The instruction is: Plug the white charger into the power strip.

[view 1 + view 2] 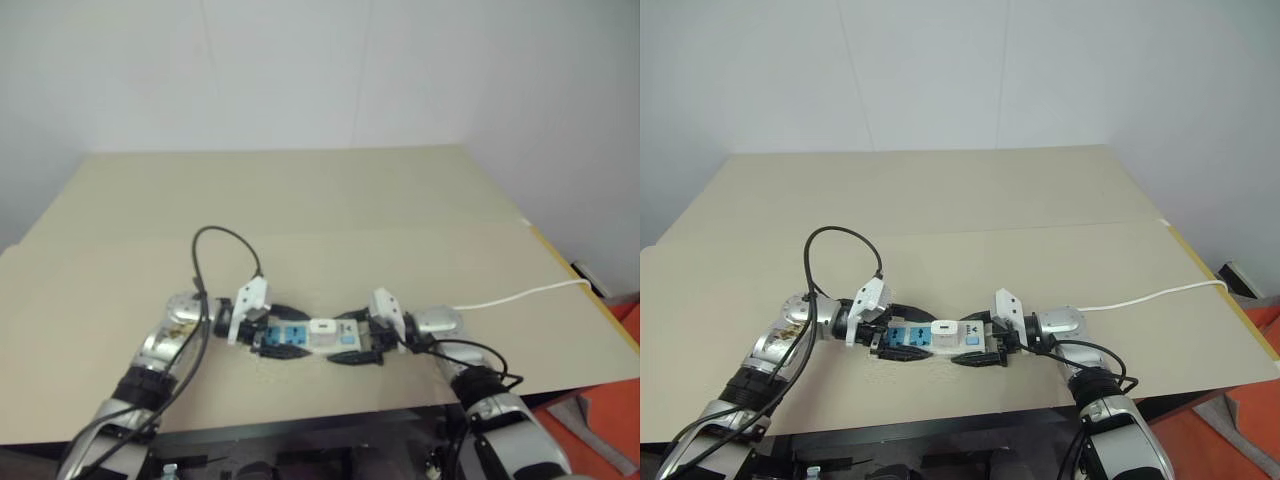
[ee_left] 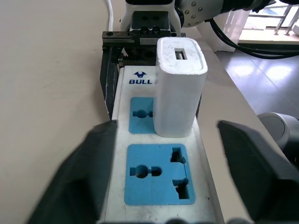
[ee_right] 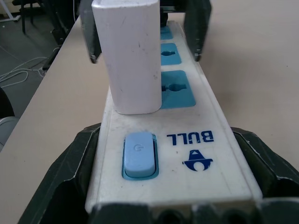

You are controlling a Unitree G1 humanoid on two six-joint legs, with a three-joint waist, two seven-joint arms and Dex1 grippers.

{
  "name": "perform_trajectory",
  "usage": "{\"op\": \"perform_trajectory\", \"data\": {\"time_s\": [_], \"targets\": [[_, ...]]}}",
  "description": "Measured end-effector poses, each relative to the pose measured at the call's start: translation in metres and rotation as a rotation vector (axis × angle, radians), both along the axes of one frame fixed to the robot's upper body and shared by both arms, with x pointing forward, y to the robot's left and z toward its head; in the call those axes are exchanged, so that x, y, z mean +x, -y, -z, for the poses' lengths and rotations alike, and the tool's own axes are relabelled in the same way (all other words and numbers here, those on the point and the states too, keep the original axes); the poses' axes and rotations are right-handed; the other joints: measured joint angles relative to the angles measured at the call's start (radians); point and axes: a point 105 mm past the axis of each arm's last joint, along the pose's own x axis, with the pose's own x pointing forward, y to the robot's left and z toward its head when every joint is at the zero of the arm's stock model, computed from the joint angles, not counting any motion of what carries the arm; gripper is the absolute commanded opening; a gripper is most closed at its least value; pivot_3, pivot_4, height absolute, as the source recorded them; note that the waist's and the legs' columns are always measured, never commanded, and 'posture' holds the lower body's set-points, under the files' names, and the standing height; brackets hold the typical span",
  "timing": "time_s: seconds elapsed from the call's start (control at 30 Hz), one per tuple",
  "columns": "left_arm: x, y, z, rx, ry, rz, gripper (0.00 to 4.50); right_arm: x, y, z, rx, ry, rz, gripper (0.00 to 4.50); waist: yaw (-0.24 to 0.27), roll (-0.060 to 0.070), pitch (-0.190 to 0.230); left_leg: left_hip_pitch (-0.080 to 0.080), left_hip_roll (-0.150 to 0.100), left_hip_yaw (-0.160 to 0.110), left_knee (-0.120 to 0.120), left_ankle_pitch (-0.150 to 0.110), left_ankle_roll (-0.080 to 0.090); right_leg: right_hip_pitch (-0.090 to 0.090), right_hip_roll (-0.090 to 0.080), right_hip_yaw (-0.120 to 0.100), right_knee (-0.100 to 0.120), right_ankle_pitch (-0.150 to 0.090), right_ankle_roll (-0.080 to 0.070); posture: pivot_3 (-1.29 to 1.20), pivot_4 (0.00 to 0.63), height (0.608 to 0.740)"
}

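The white charger (image 2: 180,88) stands upright in the socket of the power strip (image 2: 159,186) nearest the switch (image 3: 138,154). The strip lies flat near the table's front edge, between my two arms (image 1: 300,338). My left gripper (image 1: 902,341) is open, one finger (image 2: 88,177) on either side of the strip with a gap to it, and it holds nothing. My right gripper (image 1: 985,347) is shut on the strip's switch end, and its fingers (image 3: 70,172) press both long sides. The two other blue sockets are free.
The strip's thin white cable (image 1: 520,295) runs over the beige table (image 1: 300,190) to its right edge. A black cable loop (image 1: 225,240) arches above my left wrist. An orange-red object (image 1: 600,420) lies on the floor to the right.
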Motion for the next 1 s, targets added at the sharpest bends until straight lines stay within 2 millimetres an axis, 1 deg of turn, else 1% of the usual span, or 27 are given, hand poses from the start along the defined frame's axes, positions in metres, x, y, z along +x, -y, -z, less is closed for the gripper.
{"op": "perform_trajectory", "data": {"time_s": [0.23, 0.3, 0.33, 0.37, 0.4, 0.43, 0.47, 0.53, 0.57, 0.77, 0.87, 0.93, 1.0], "targets": [[0.005, -0.001, -0.004, -0.014, 0.004, -0.010, 4.48, 0.000, -0.001, 0.000, 0.004, 0.005, -0.001, 3.44, -0.001, 0.000, 0.000, -0.001, 0.000, 0.000, 0.000, 0.000, 0.000, -0.001, 0.000, 0.000, -0.001, 0.000, 0.000, 0.00, 0.150, 0.740], [0.008, -0.004, -0.010, -0.015, 0.013, -0.007, 4.48, 0.000, -0.002, -0.001, 0.008, 0.008, -0.001, 3.44, -0.003, -0.001, 0.000, -0.003, 0.001, 0.000, 0.000, 0.000, 0.000, -0.002, 0.001, 0.000, -0.002, 0.000, 0.000, 0.00, 0.150, 0.740], [0.012, -0.009, -0.020, -0.010, 0.032, 0.001, 4.48, 0.000, -0.002, -0.002, 0.011, 0.010, -0.001, 3.44, -0.004, -0.002, 0.001, -0.004, 0.001, 0.000, 0.000, 0.000, 0.000, -0.003, 0.002, -0.001, -0.003, 0.000, 0.000, 0.00, 0.150, 0.740], [0.015, -0.014, -0.034, -0.015, 0.060, 0.007, 4.50, 0.000, -0.002, -0.002, 0.012, 0.010, -0.001, 3.79, -0.005, -0.003, 0.002, -0.005, 0.001, 0.000, 0.000, 0.000, 0.000, -0.003, 0.002, -0.001, -0.003, 0.000, 0.000, 0.00, 0.150, 0.740], [0.021, -0.021, -0.054, -0.023, 0.108, 0.007, 4.50, 0.000, -0.002, -0.002, 0.012, 0.010, -0.001, 4.16, -0.006, -0.003, 0.002, -0.005, 0.001, 0.000, 0.000, 0.000, 0.000, -0.003, 0.002, -0.001, -0.004, 0.001, 0.000, 0.00, 0.150, 0.740], [0.024, -0.026, -0.070, -0.029, 0.145, 0.005, 4.50, 0.001, -0.002, -0.002, 0.013, 0.010, 0.000, 4.43, -0.007, -0.003, 0.002, -0.005, 0.001, 0.000, 0.000, 0.000, 0.000, -0.003, 0.002, -0.001, -0.004, 0.001, 0.000, 0.00, 0.150, 0.740], [0.025, -0.032, -0.087, -0.038, 0.187, 0.007, 4.50, 0.000, -0.003, -0.002, 0.015, 0.009, -0.001, 4.47, -0.008, -0.003, 0.002, -0.005, 0.001, 0.000, 0.000, 0.000, 0.000, -0.003, 0.002, -0.001, -0.005, 0.001, 0.000, 0.00, 0.150, 0.740], [0.025, -0.041, -0.107, -0.047, 0.239, 0.008, 4.50, 0.000, -0.002, -0.002, 0.016, 0.006, -0.003, 4.47, -0.009, -0.003, 0.002, -0.005, 0.001, 0.000, -0.001, 0.000, 0.000, -0.003, 0.001, -0.001, -0.006, 0.000, 0.000, 0.00, 0.150, 0.740], [0.024, -0.045, -0.109, -0.047, 0.247, 0.011, 4.50, 0.000, -0.002, -0.002, 0.016, 0.007, -0.003, 4.47, -0.009, -0.003, 0.002, -0.005, 0.001, 0.000, -0.001, 0.000, 0.000, -0.003, 0.001, -0.001, -0.005, 0.000, 0.000, 0.00, 0.150, 0.740], [0.026, -0.053, -0.101, -0.046, 0.228, 0.008, 4.50, 0.001, 0.005, -0.006, -0.012, 0.032, 0.004, 4.47, 0.003, -0.002, 0.003, -0.007, 0.001, 0.002, 0.000, 0.000, 0.000, -0.005, 0.001, -0.001, -0.005, 0.000, 0.000, 0.00, 0.150, 0.740], [0.026, -0.053, -0.100, -0.041, 0.245, 0.012, 4.50, 0.003, 0.019, -0.014, -0.035, 0.070, 0.029, 4.47, 0.015, -0.002, 0.003, -0.011, 0.001, 0.003, 0.000, 0.000, 0.000, -0.009, 0.001, -0.001, -0.005, 0.001, 0.000, 0.00, 0.150, 0.740], [0.027, -0.054, -0.098, -0.039, 0.243, 0.008, 4.50, 0.003, 0.033, -0.025, -0.041, 0.109, 0.062, 4.47, 0.022, -0.002, 0.003, -0.019, 0.000, 0.005, 0.001, 0.000, 0.000, -0.016, 0.000, -0.001, -0.004, 0.001, 0.000, 0.00, 0.150, 0.740], [0.028, -0.054, -0.097, -0.042, 0.245, 0.009, 4.50, 0.003, 0.047, -0.032, -0.060, 0.130, 0.098, 4.47, 0.027, -0.002, 0.003, -0.022, 0.000, 0.006, 0.002, 0.000, 0.000, -0.018, 0.000, -0.002, -0.005, 0.001, 0.000, 0.00, 0.150, 0.740]]}}
